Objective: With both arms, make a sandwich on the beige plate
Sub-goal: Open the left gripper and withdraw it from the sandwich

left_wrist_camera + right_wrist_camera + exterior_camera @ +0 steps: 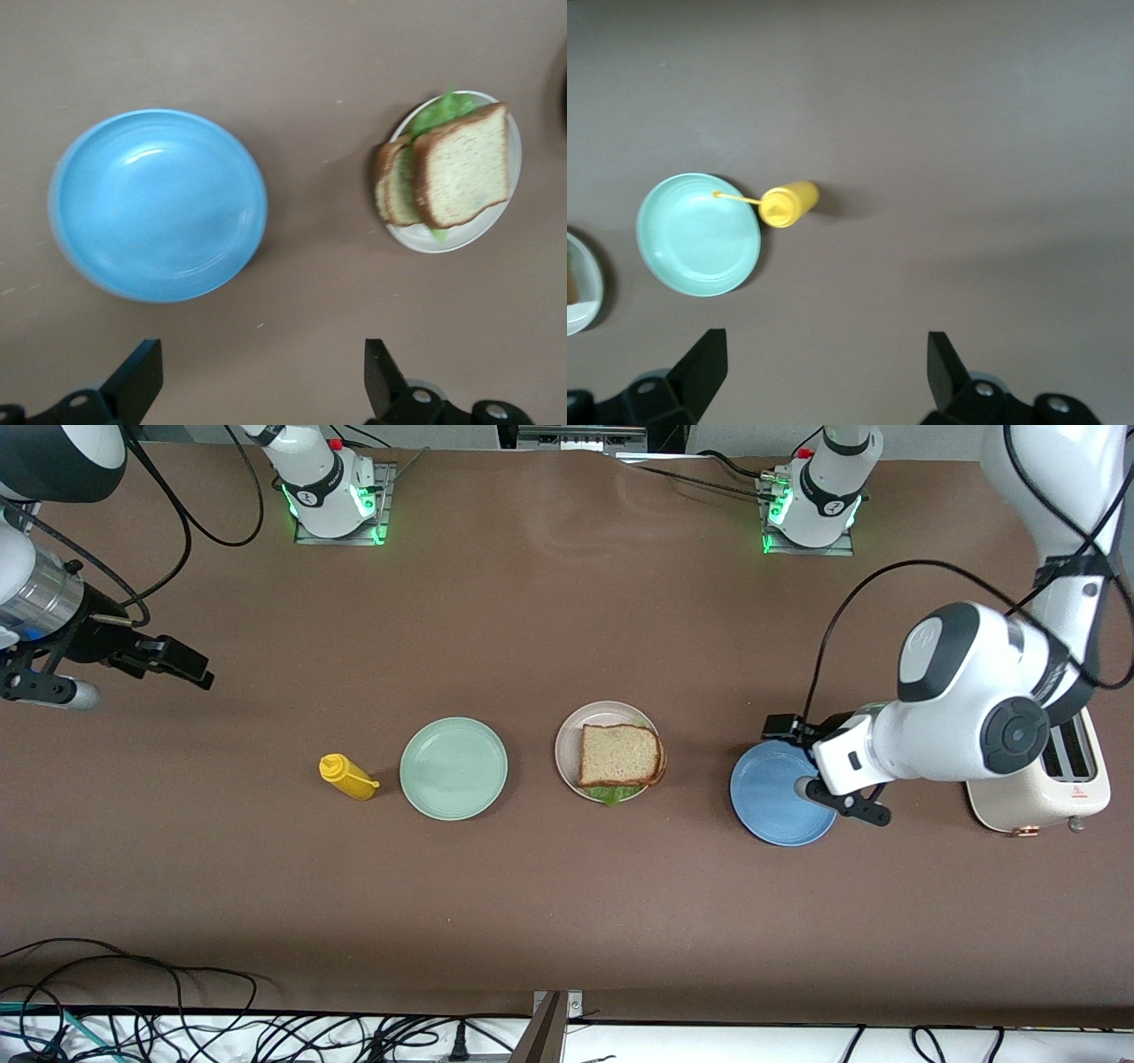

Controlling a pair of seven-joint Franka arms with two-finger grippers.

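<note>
The brown bread-and-lettuce sandwich (620, 755) sits offset on the round beige plate (567, 737); its top slice could be knocked off by the spread-fingered left gripper (819, 766); the right gripper (173, 662), fingers spread, hovers high over the table

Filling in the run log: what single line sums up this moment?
sandwich: assembled on beige plate | left pincer: open, over blue plate | right pincer: open, empty, above table at right arm's end

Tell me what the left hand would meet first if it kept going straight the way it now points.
Probably bare table. The open, empty left hand points down beside the blue plate, on the side toward the sandwich. Depth is unclear, so it might clip the plate's rim.
</note>
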